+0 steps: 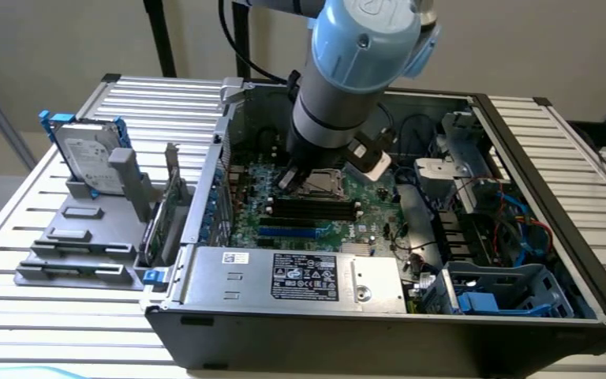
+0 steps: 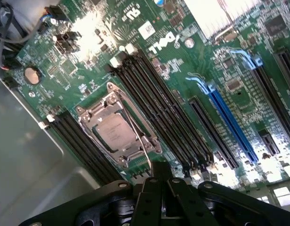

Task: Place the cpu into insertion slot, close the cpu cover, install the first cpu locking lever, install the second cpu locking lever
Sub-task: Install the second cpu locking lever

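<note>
Just beside the pressed-together jaws lies the cpu (image 2: 115, 133), framed by the cpu cover (image 2: 117, 126).

We note a plain beige wall (image 1: 61, 39) behind. A ribbed metal slat table (image 1: 61, 316) spans the scene. Black stand poles (image 1: 161, 35) rise at the rear. Light is bright and even.

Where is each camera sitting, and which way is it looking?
Exterior view: off the arm, above and outside the open computer case, looking down into it; the robot's arm shows, reaching toward the motherboard.
Wrist view: on the wrist, looking down close at the motherboard; the black shut tool shows, beside the cpu cover closed over the cpu.
Shared: motherboard, black memory slots and socket area.
</note>
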Robot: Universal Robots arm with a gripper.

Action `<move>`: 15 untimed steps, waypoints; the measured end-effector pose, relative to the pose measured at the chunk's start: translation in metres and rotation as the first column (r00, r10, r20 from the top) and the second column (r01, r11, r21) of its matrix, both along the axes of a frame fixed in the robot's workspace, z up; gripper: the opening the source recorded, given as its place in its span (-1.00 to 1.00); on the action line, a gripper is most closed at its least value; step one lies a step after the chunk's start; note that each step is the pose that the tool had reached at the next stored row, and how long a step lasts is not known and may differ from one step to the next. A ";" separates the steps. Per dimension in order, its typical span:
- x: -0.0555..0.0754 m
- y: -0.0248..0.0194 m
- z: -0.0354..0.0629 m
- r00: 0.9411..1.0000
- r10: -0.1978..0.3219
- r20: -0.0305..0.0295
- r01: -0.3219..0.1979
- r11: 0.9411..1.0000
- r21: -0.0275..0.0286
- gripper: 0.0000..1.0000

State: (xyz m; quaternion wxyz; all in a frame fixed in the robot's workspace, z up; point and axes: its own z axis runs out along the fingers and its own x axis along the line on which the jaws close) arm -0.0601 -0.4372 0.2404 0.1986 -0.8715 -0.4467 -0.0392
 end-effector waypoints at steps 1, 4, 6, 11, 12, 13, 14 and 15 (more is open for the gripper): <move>0.000 0.0004 0.0001 1.000 0.000 0.000 0.000 1.000 0.000 -0.79; 0.000 0.0035 0.0000 1.000 0.000 0.000 0.000 1.000 0.000 -0.79; 0.001 0.0043 0.0000 1.000 0.000 0.000 0.000 1.000 0.000 -0.79; 0.006 0.0041 -0.0010 1.000 0.000 0.000 0.000 1.000 0.000 -0.79; 0.006 0.0038 -0.0026 1.000 0.000 0.000 0.000 1.000 0.000 -0.79; 0.005 0.0037 -0.0043 1.000 0.000 0.001 0.000 1.000 0.001 -0.79; 0.004 0.0037 -0.0061 1.000 0.000 0.003 0.000 1.000 0.001 -0.79; 0.002 0.0037 -0.0077 1.000 0.000 0.005 0.000 1.000 0.001 -0.79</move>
